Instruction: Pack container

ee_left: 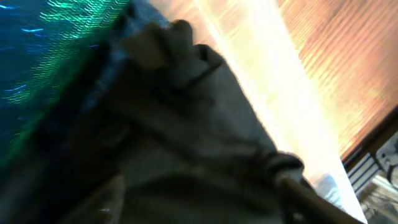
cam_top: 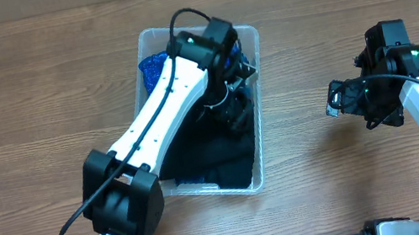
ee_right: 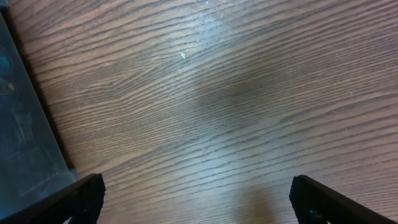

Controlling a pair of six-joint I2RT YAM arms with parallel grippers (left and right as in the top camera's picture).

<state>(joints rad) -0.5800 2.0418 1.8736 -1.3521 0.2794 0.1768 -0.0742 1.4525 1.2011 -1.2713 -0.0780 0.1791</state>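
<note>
The clear container [cam_top: 256, 84] stands mid-table, holding dark cloth [cam_top: 217, 163] and a blue mesh item [cam_top: 152, 67] at its far left corner. My left gripper [cam_top: 235, 105] is above the container, over the dark cloth. In the left wrist view its fingers stand wide apart over the crumpled dark cloth [ee_left: 186, 124], so the left gripper [ee_left: 199, 199] is open, with the blue item [ee_left: 50, 50] beside it and the container wall [ee_left: 267, 74] glaring bright. My right gripper [cam_top: 333, 101] hovers open over bare wood right of the container; in its wrist view the right gripper [ee_right: 196, 199] holds nothing.
The wooden table [cam_top: 23, 123] stretches around the container on all sides. In the right wrist view the container's side [ee_right: 25, 143] shows at the left edge, close to the left finger [ee_right: 84, 196].
</note>
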